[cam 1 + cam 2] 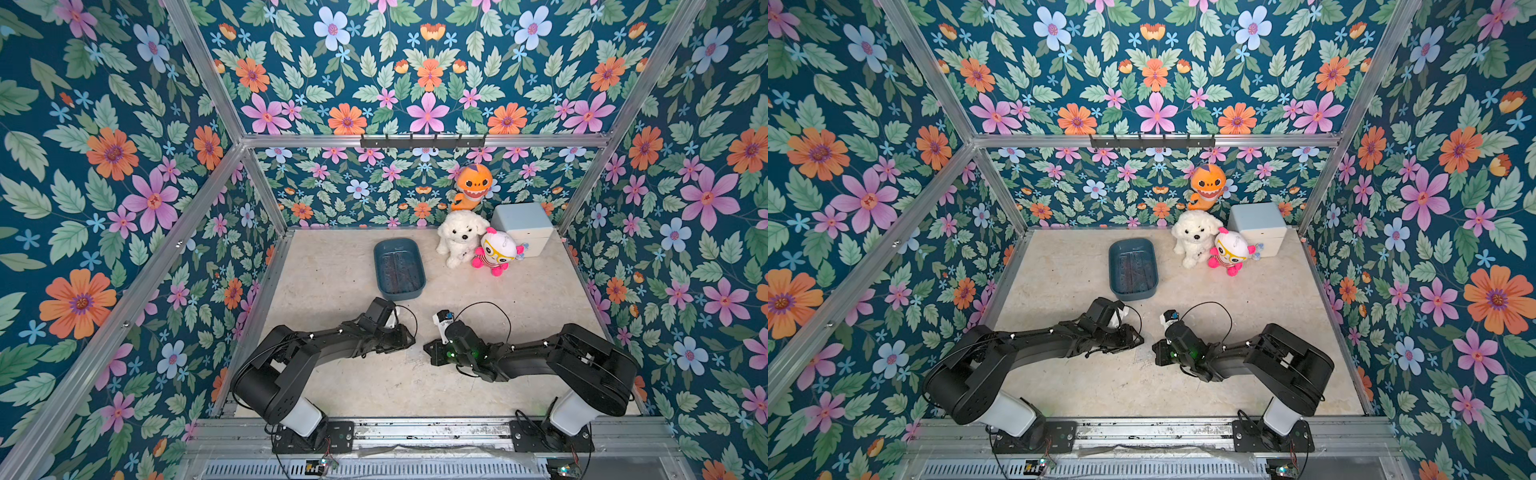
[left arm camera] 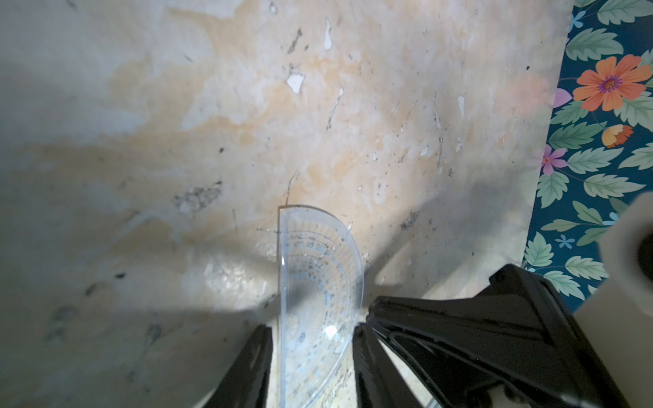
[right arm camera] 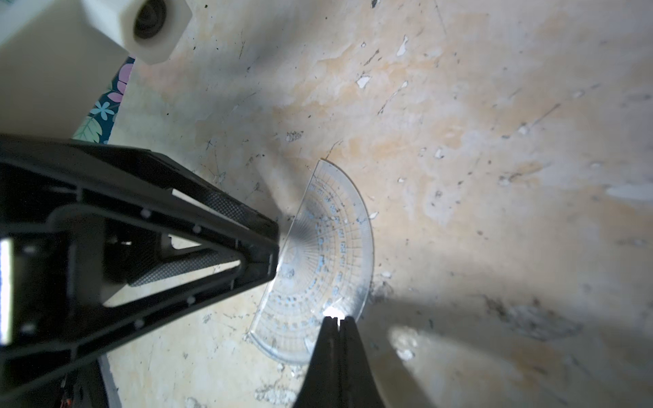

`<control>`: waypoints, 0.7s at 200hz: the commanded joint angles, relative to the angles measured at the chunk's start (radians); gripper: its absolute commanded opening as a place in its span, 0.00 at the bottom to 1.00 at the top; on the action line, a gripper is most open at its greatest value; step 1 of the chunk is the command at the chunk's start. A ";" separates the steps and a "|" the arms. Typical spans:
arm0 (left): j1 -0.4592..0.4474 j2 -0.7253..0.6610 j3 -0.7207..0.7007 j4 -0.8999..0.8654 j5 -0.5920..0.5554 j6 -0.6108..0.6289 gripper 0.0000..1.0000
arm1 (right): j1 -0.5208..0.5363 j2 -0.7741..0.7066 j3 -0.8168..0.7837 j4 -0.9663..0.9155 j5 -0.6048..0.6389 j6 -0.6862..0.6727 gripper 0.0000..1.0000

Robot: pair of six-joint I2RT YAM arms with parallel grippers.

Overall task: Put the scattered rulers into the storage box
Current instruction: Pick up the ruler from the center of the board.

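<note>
Two grippers nearly meet tip to tip at mid-table in both top views. The left gripper (image 1: 409, 338) and the right gripper (image 1: 429, 348) point at each other, on the robot's side of the teal storage box (image 1: 405, 296). Faint pinkish rulers (image 1: 395, 270) lie flat on the box floor, too blurred to tell one from another. The clear protractor between the tips cannot be made out against the pale table (image 1: 519, 299).

Seen from the left wrist, the protractor (image 2: 318, 268) lies on the table between the left gripper's (image 2: 312, 328) parted fingers. Its straight edge is just beside one finger (image 2: 258, 360) and its curved edge is at the other (image 2: 367, 356). Whether either finger presses it is unclear. One end of the protractor is cut off at the picture's edge. The right gripper's (image 2: 369, 312) black frame reaches the curved edge.

Seen from the right wrist, the right gripper's (image 3: 335, 319) fingers are closed together. Their tips rest on the protractor (image 3: 328, 261) near its curved rim, beside a bright glint. The left gripper (image 3: 274, 247) touches the middle of the straight edge, and its fingers overlap from this angle.
</note>
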 commanded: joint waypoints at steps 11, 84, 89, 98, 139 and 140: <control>0.003 0.007 0.001 -0.033 -0.026 0.014 0.44 | 0.001 0.032 -0.002 0.017 -0.019 -0.007 0.00; 0.005 0.028 -0.005 0.001 -0.004 0.007 0.41 | 0.000 0.065 -0.025 0.049 -0.019 0.003 0.00; 0.005 0.027 -0.008 0.006 -0.003 0.005 0.41 | 0.001 0.070 -0.025 0.051 -0.019 0.004 0.00; 0.004 0.027 -0.013 0.013 0.000 0.002 0.39 | 0.001 0.078 -0.025 0.055 -0.020 0.005 0.00; 0.004 0.028 -0.022 0.036 0.015 -0.004 0.21 | 0.001 0.098 -0.025 0.067 -0.024 0.007 0.00; 0.003 0.028 -0.022 0.036 0.015 -0.004 0.21 | 0.001 0.100 -0.024 0.067 -0.024 0.008 0.00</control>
